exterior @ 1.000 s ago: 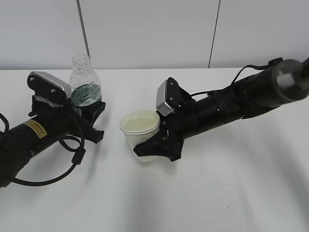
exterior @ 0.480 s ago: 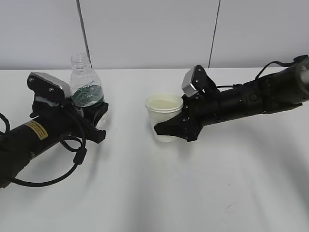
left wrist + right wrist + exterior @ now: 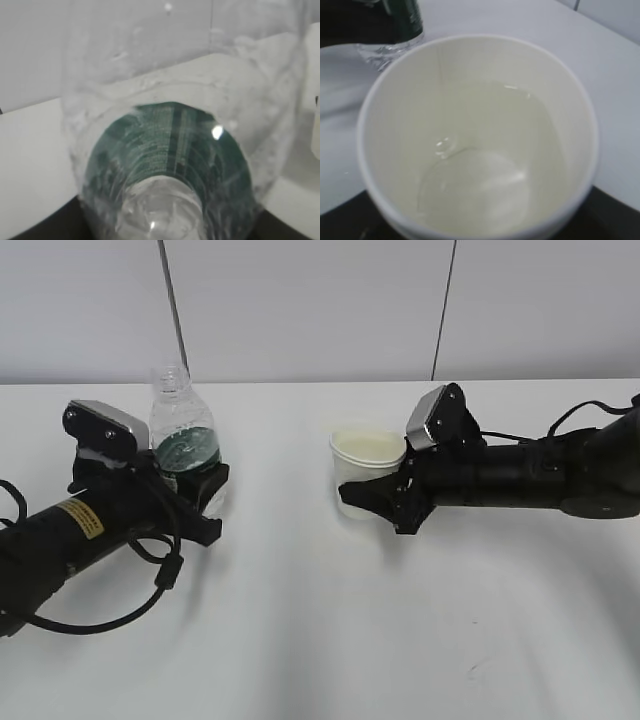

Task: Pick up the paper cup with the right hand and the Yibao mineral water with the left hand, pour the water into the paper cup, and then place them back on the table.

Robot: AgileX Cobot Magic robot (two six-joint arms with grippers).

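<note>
Claw state is read first on the left: the left claw [image 3: 195, 502] is closed around the lower body of the Yibao mineral water [image 3: 184, 438], which is held upright with its open neck pointing up. Whether the base is touching the surface [image 3: 320, 640] cannot be told. In the left wrist view the bottle [image 3: 170, 150] fills the frame, its green label seen through the clear wall, and little water appears to be left inside.

Further right, well apart from the bottle, the paper cup [image 3: 366, 472] is gripped at its lower wall by the right claw [image 3: 385, 502], whose arm lies low and nearly level. The cup is upright, and the water [image 3: 485, 165] is seen in it through the right wrist view. Pouring is judged to be done, with only the setting down and release left. The coming move is judged to turn on each long axis being kept vertical, and on each claw being drawn back sideways, away from its object, toward its own arm.
</note>
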